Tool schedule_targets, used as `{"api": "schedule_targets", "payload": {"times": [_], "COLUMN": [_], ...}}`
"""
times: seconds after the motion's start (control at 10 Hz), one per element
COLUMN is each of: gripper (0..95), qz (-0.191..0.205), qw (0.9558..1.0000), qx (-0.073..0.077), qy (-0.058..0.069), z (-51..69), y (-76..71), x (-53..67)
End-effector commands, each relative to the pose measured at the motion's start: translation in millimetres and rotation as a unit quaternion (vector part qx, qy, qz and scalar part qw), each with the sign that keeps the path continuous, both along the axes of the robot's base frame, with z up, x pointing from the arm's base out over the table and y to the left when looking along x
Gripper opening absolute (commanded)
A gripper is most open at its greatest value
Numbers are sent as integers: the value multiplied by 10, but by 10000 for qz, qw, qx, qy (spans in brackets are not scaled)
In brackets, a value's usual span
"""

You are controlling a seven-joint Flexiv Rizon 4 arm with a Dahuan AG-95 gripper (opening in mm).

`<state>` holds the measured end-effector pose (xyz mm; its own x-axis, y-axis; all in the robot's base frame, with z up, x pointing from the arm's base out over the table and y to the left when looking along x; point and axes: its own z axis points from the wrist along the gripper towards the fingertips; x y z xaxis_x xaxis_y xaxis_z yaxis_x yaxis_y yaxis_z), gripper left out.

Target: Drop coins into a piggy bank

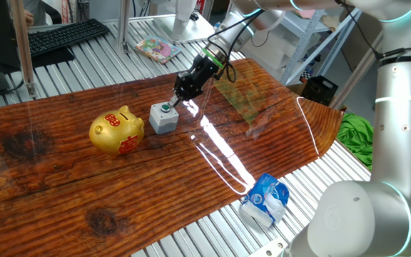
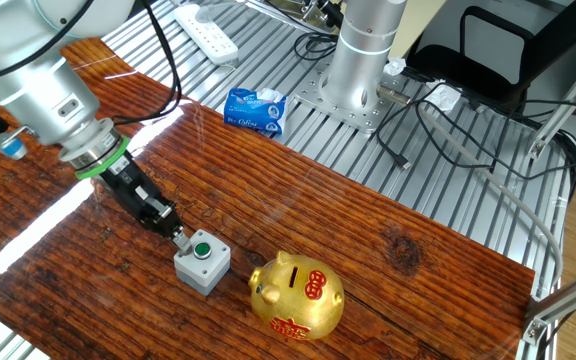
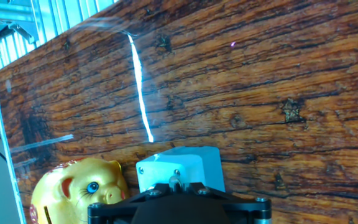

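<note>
Slot-wise, the piggy bank (image 1: 117,131) sits just beyond the grey box (image 1: 163,118) from our gripper (image 1: 175,102); whether its jaws hold anything we cannot tell.

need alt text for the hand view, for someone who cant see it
Looking down along the robot hand, a small grey box sits just beyond the dark gripper at the bottom edge, with a shiny gold piggy bank beside it at lower left. Both rest on a brown wood-grain tabletop crossed by a bright streak of glare.
</note>
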<state>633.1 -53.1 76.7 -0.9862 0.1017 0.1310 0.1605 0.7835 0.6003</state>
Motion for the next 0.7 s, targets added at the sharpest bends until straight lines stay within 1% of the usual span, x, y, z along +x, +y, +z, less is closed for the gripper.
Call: {"api": "schedule_targets", "payload": {"times": [0.1, 0.3, 0.4, 0.7], "gripper": [0, 0, 0, 0], "qz": [-47, -138, -214, -252], "qw": [10000, 9998, 9995, 9984], "qx": [5, -47, -82, -417], "qy": [72, 139, 221, 290], "z": [33, 71, 119, 188], "y": [10, 52, 83, 141], "x": [12, 21, 26, 38]}}
